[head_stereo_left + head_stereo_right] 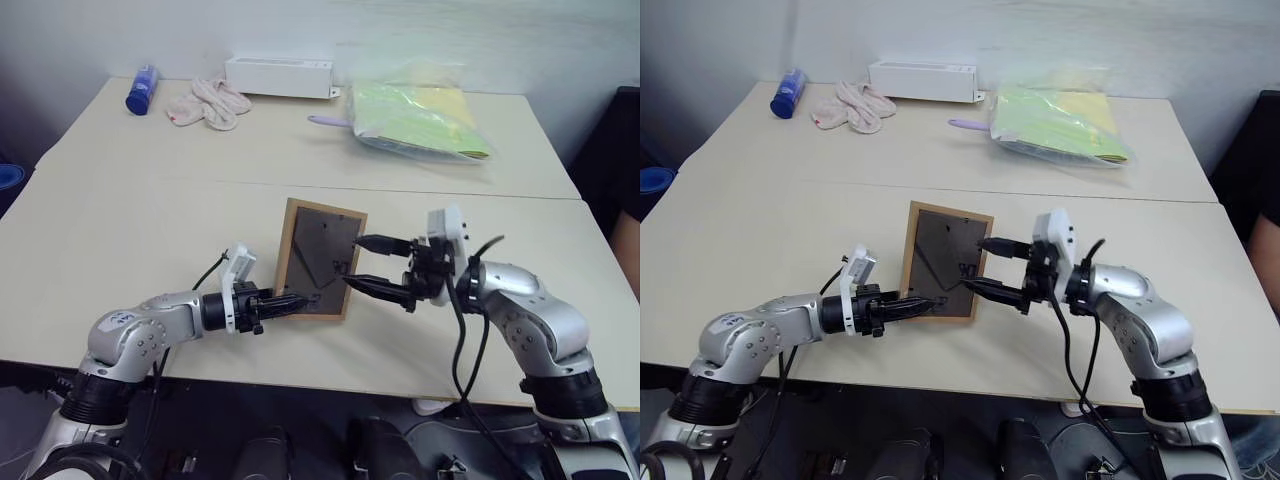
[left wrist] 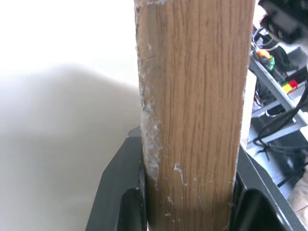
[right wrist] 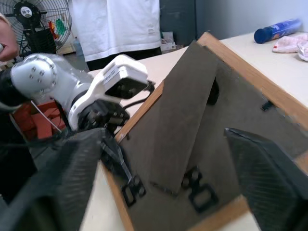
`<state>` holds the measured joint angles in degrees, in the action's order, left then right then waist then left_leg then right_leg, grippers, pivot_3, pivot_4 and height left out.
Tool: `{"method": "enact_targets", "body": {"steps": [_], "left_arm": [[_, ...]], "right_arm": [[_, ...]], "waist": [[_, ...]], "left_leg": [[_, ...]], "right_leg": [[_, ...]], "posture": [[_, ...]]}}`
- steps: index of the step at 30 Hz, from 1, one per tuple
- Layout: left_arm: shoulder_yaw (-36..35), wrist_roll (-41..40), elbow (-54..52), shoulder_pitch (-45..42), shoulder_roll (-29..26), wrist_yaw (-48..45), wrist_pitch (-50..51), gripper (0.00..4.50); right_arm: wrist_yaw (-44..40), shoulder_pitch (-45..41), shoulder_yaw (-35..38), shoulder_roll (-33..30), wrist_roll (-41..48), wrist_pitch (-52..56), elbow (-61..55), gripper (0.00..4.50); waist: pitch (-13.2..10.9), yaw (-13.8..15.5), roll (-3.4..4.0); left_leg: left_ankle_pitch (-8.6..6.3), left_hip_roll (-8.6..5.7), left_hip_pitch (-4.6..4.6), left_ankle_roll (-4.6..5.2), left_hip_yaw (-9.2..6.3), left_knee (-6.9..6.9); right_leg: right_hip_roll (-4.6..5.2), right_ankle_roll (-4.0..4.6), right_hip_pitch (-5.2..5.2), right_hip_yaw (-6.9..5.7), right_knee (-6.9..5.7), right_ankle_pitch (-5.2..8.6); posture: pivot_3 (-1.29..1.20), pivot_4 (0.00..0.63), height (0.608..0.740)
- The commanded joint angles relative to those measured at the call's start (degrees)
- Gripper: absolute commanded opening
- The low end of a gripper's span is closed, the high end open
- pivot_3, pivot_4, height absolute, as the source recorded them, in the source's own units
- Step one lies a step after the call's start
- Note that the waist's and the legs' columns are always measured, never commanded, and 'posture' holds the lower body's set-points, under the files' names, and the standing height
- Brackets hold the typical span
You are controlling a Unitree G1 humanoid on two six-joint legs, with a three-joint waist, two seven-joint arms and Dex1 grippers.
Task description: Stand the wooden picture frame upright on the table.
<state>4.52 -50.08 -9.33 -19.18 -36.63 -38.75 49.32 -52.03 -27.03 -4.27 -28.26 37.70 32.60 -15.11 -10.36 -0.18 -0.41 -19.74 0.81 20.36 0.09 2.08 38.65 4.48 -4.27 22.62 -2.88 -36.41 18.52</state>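
The wooden picture frame (image 1: 318,255) is tipped up over the front section of the table (image 1: 150,230), its dark back panel and grey fold-out stand (image 3: 187,115) facing me. My left gripper (image 1: 290,300) is shut on the frame's lower left corner. In the left wrist view the light wood rim (image 2: 195,110) sits between the two black fingers (image 2: 118,192). My right gripper (image 1: 370,265) is open at the frame's right edge, one finger high and one low, with the back panel in front of it. I cannot tell whether the lower edge touches the tabletop.
On the far table section lie a blue bottle (image 1: 141,89), a pink cloth (image 1: 208,103), a white box (image 1: 279,76) and a plastic bag of yellow-green papers (image 1: 418,120). A seam (image 1: 300,187) crosses the table. A white cloth hangs beyond the left edge.
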Motion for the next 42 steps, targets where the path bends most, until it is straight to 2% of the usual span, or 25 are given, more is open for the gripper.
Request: {"method": "enact_targets", "body": {"steps": [1,6,8,14,20,22,24,26,28,30,31,32,35,38,40,42], "left_arm": [[0.70,3.35,-0.60,0.32,0.58,-2.14,-1.51,1.29],[-0.17,4.31,-0.09,-0.03,1.45,-2.82,-0.63,1.29],[-2.19,2.23,0.92,-0.86,2.64,-1.07,2.40,1.29],[-6.90,-1.86,2.50,-2.48,4.35,0.18,10.32,1.29],[-9.70,-6.99,2.59,-3.50,4.81,-0.50,18.19,1.29],[-11.46,-10.26,3.39,-4.72,5.35,1.45,23.88,1.29],[-15.97,-16.74,7.56,-7.90,6.51,5.11,33.44,1.29],[-16.86,-23.26,13.30,-10.88,4.51,7.60,41.32,1.29],[-14.90,-28.36,16.30,-11.86,1.89,10.03,43.18,1.29],[-10.48,-35.40,19.93,-12.75,-2.32,11.77,43.18,1.29],[-9.45,-38.79,22.27,-13.51,-3.18,13.19,43.18,1.29],[-7.67,-41.81,23.64,-14.51,-4.33,14.13,43.18,1.29],[-4.94,-49.14,27.44,-16.78,-5.33,17.84,43.18,1.29],[-2.35,-56.46,29.56,-18.07,-5.68,22.32,41.79,1.29],[0.53,-61.28,29.25,-18.29,-6.66,25.02,40.23,1.29],[2.37,-62.84,28.96,-18.49,-7.30,25.75,39.89,1.29]], "right_arm": [[0.38,-2.25,-3.00,1.67,-2.95,-0.55,1.97,4.48],[-2.09,-3.51,-5.03,3.37,-2.85,-0.28,2.04,4.48],[-4.16,-3.22,-5.47,3.21,-1.18,0.83,0.30,4.48],[-9.28,0.61,-4.23,-1.01,-1.98,-2.19,-3.33,4.48],[-13.22,2.60,-3.03,-2.78,-6.77,-13.53,-1.76,4.48],[-13.71,3.28,-2.30,-2.84,-8.76,-18.32,-0.15,4.48],[-14.43,3.61,1.85,-3.54,-8.67,-23.39,2.32,4.48],[-16.17,3.57,5.76,-4.87,-9.84,-31.14,4.96,4.48],[-16.97,3.30,7.17,-5.46,-10.45,-34.68,6.70,4.48],[-18.81,2.25,7.69,-6.32,-15.93,-48.07,11.51,4.48],[-16.46,0.96,7.27,-6.51,-23.62,-60.71,16.03,4.48],[-15.77,0.16,6.09,-5.77,-27.11,-66.81,19.24,4.48],[-13.14,-2.11,3.46,-3.41,-31.76,-77.52,26.45,4.48],[-4.93,-5.06,2.43,-2.13,-43.45,-90.90,34.78,4.48],[0.80,-6.50,2.04,-1.02,-49.32,-95.27,39.21,4.48],[7.88,-8.03,2.97,0.10,-55.66,-99.56,42.22,4.48]], "waist": [[0.00,0.12,0.00],[0.00,-0.07,0.00],[0.00,0.06,0.00],[0.00,0.00,0.00],[-0.01,-0.29,-0.01],[-0.02,-0.23,-0.02],[-0.02,-0.09,-0.03],[-0.06,0.04,-0.09],[-0.06,-0.02,-0.09],[-0.06,-0.30,-0.09],[-0.06,-0.48,-0.09],[-0.07,-0.57,-0.08],[-0.11,-1.21,-0.15],[-0.12,-1.44,-0.16],[-0.12,-1.55,-0.16],[-0.12,-1.64,-0.16]], "left_leg": [[-0.02,-0.01,0.03,0.04,-0.01,0.00],[-0.12,-0.04,0.12,0.22,0.00,0.02],[-0.12,-0.03,0.12,0.22,-0.01,0.02],[-0.16,-0.04,0.20,0.30,-0.06,0.04],[-0.13,-0.03,0.20,0.25,-0.04,0.00],[-0.12,-0.02,0.19,0.23,-0.05,-0.01],[-0.12,-0.02,0.19,0.23,-0.04,0.00],[-0.12,-0.03,0.22,0.23,-0.05,0.09],[-0.14,-0.03,0.26,0.25,-0.08,0.14],[-0.15,-0.03,0.26,0.23,-0.08,0.12],[-0.16,-0.03,0.25,0.23,-0.07,0.11],[-0.16,-0.03,0.22,0.23,-0.06,0.10],[-0.13,-0.02,0.20,0.17,-0.07,0.23],[-0.09,-0.02,0.21,0.11,-0.07,0.29],[-0.08,-0.02,0.20,0.10,-0.07,0.31],[-0.07,-0.01,0.20,0.09,-0.07,0.31]], "right_leg": [[0.02,0.00,0.01,-0.01,0.02,0.00],[0.06,-0.05,0.02,-0.01,0.14,-0.03],[0.06,-0.06,0.01,-0.02,0.15,-0.03],[0.07,-0.09,0.01,-0.05,0.14,-0.05],[0.02,-0.10,0.05,-0.05,0.23,-0.05],[0.01,-0.10,0.06,-0.05,0.22,-0.05],[0.01,-0.10,0.05,-0.05,0.21,-0.05],[0.01,-0.11,0.05,-0.06,0.16,-0.06],[-0.01,-0.12,0.06,-0.09,0.03,-0.06],[-0.01,-0.12,0.06,-0.08,-0.04,-0.06],[0.00,-0.12,0.06,-0.07,-0.02,-0.06],[0.00,-0.12,0.06,-0.05,-0.04,-0.06],[0.00,-0.12,0.06,-0.05,0.00,-0.06],[0.01,-0.12,0.08,-0.05,-0.06,-0.06],[0.01,-0.12,0.08,-0.04,-0.11,-0.06],[0.00,-0.12,0.08,-0.04,-0.11,-0.06]], "posture": [[0.00,0.150,0.740],[0.00,0.150,0.740],[0.00,0.150,0.740],[0.00,0.150,0.740],[0.00,0.150,0.740],[0.00,0.150,0.740],[0.00,0.150,0.740],[0.00,0.150,0.740],[0.00,0.150,0.740],[0.00,0.150,0.740],[0.00,0.150,0.740],[0.00,0.150,0.740],[0.00,0.150,0.740],[0.00,0.150,0.740],[0.00,0.150,0.740],[0.00,0.150,0.740]]}}
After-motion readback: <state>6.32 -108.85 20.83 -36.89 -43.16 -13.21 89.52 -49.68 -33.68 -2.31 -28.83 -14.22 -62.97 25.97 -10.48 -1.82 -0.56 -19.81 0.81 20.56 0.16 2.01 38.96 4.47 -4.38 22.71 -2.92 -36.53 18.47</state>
